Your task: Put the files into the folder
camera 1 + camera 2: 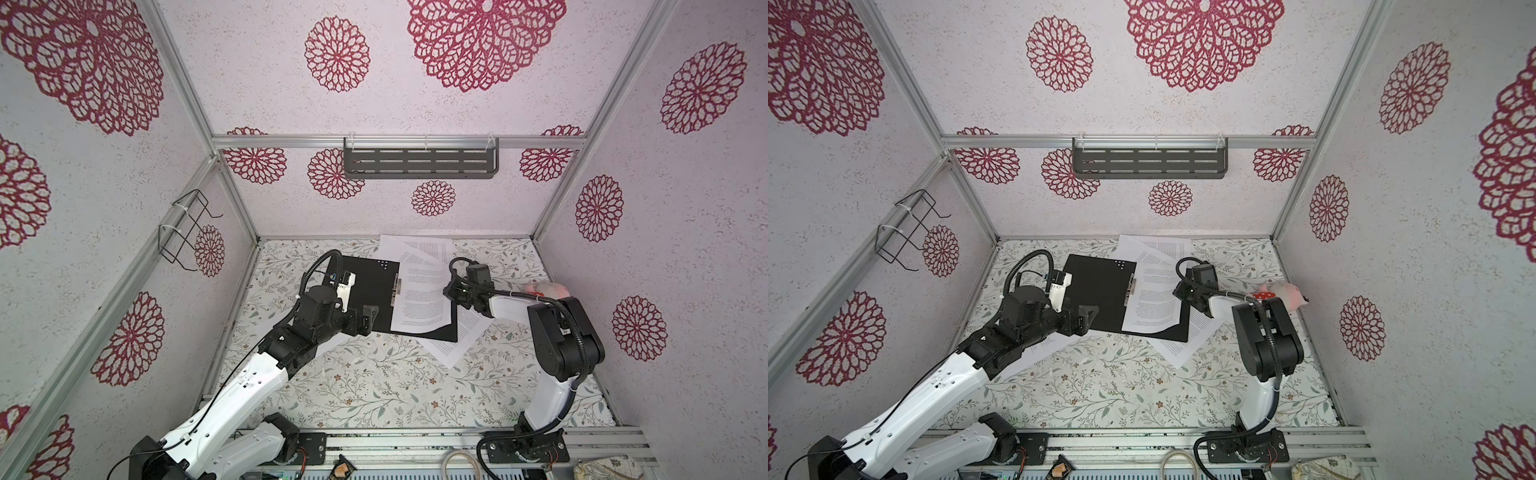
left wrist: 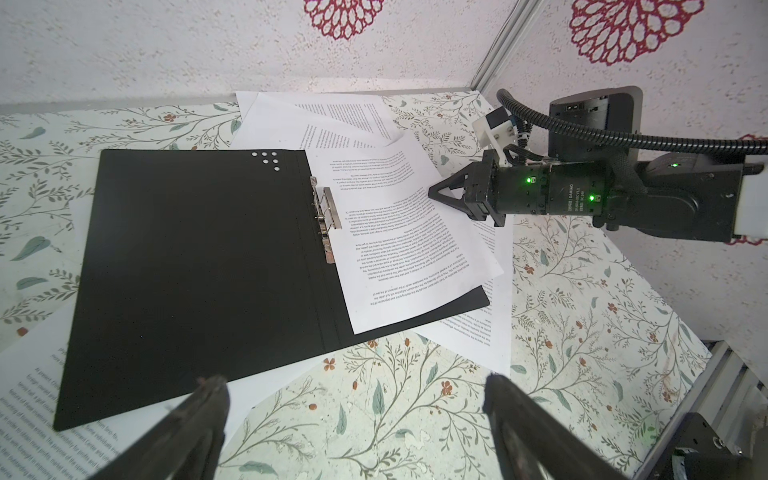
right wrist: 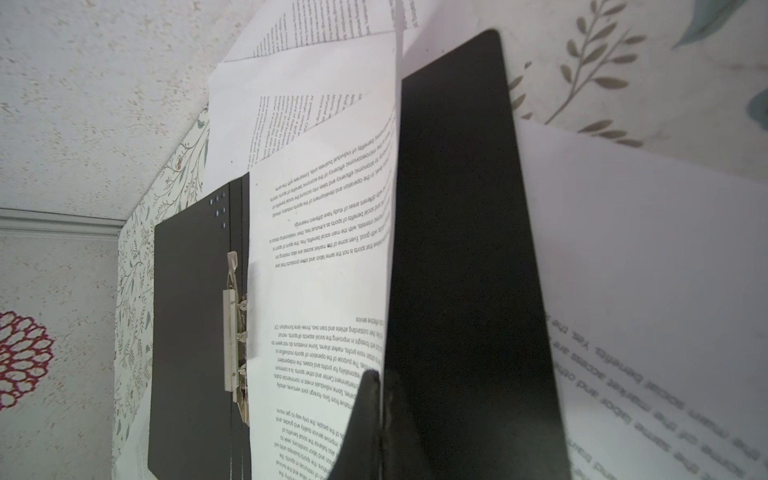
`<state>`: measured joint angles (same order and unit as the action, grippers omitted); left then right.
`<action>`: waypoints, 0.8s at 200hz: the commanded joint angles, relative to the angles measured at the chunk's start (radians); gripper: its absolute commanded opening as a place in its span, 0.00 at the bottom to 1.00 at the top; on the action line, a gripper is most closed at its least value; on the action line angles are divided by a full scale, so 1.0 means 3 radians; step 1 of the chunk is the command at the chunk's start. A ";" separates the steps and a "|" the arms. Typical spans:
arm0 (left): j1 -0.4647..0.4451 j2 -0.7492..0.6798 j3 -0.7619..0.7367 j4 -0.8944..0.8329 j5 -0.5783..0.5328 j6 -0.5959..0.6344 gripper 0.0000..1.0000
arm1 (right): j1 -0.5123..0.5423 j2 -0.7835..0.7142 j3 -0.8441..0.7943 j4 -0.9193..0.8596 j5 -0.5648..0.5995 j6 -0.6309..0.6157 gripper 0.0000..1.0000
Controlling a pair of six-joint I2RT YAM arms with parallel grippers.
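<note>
- Flower-printed paper covers your desk (image 1: 374, 386), and white walls with red rosettes box it in. A grey shelf (image 1: 419, 162) hangs on the back wall and a wire rack (image 1: 187, 228) on the left wall.
- You see the folder (image 1: 365, 291) lying open and flat near the back middle of the desk, black inside facing up. Its metal clip (image 1: 397, 286) runs along the spine, and a few white dots (image 1: 384, 264) mark the far edge.
- One sheet (image 1: 424, 299) lies on the folder's right half with its long edge right at the clip. You cannot tell whether it sits under the clip or only beside it.
- Your right jaws are together, clamped on that sheet's outer edge. In the right wrist view the sheet (image 3: 324, 270) curves up off the black cover toward them.
- Your other files (image 1: 415, 249) are loose around the folder. Two overlapping pages lie past its far right corner.
- Another page (image 1: 457, 345) sticks out from under the near right corner.
- One more page (image 1: 1046, 347) shows at the near left corner, partly beneath your left arm (image 1: 257, 374).
- Your left jaws stand wide apart and empty, hovering at the near edge of the folder's left half. In the left wrist view both fingers (image 2: 208, 415) hang over the desk and the near page.
- A small pink and white object (image 1: 1287, 295) lies by the right wall behind your right arm (image 1: 552, 324).
</note>
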<state>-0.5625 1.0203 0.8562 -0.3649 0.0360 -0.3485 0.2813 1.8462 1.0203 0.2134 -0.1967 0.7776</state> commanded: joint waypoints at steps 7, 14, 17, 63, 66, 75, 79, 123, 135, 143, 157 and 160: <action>0.0014 0.0015 0.0050 0.0007 0.0022 0.0038 0.99 | 0.0026 -0.0043 -0.0032 0.0034 -0.0045 -0.0104 0.00; 0.0014 0.0011 0.0050 0.0006 0.0023 0.0039 0.98 | 0.0026 -0.0031 -0.0027 0.0037 -0.0050 -0.0114 0.00; 0.0014 0.0012 0.0050 0.0009 0.0023 0.0037 0.98 | 0.0031 -0.0028 -0.0024 0.0039 -0.0049 -0.0121 0.00; 0.0014 0.0018 0.0050 0.0002 0.0016 0.0039 0.98 | 0.0066 0.0064 0.0068 0.0028 -0.0101 -0.0196 0.00; 0.0012 0.0018 0.0050 0.0002 0.0016 0.0041 0.99 | 0.0069 0.0071 0.0075 0.0020 -0.0101 -0.0199 0.00; 0.0014 0.0017 0.0050 0.0004 0.0015 0.0045 0.99 | 0.0070 0.0077 0.0081 0.0022 -0.0101 -0.0218 0.00; 0.0014 0.0016 0.0050 0.0001 0.0010 0.0039 0.99 | 0.0074 0.0083 0.0086 0.0017 -0.0101 -0.0224 0.00; 0.0013 0.0017 0.0053 0.0001 0.0012 0.0042 0.99 | 0.0072 0.0096 0.0122 -0.0045 -0.0086 -0.0300 0.00; 0.0014 0.0024 0.0053 0.0003 0.0012 0.0042 0.99 | 0.0071 0.0095 0.0132 -0.0066 -0.0059 -0.0314 0.00; 0.0013 0.0022 0.0051 0.0002 0.0013 0.0045 0.99 | 0.0074 0.0095 0.0142 -0.0079 -0.0043 -0.0331 0.00; 0.0014 0.0030 0.0051 -0.0001 0.0013 0.0042 0.99 | 0.0074 0.0113 0.0176 -0.0107 -0.0035 -0.0355 0.00; 0.0011 0.0029 0.0050 -0.0001 0.0013 0.0042 0.99 | 0.0071 0.0119 0.0185 -0.0117 -0.0038 -0.0359 0.00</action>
<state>-0.5625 1.0222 0.8562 -0.3656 0.0360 -0.3481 0.2981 1.8740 1.0328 0.2028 -0.2131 0.7048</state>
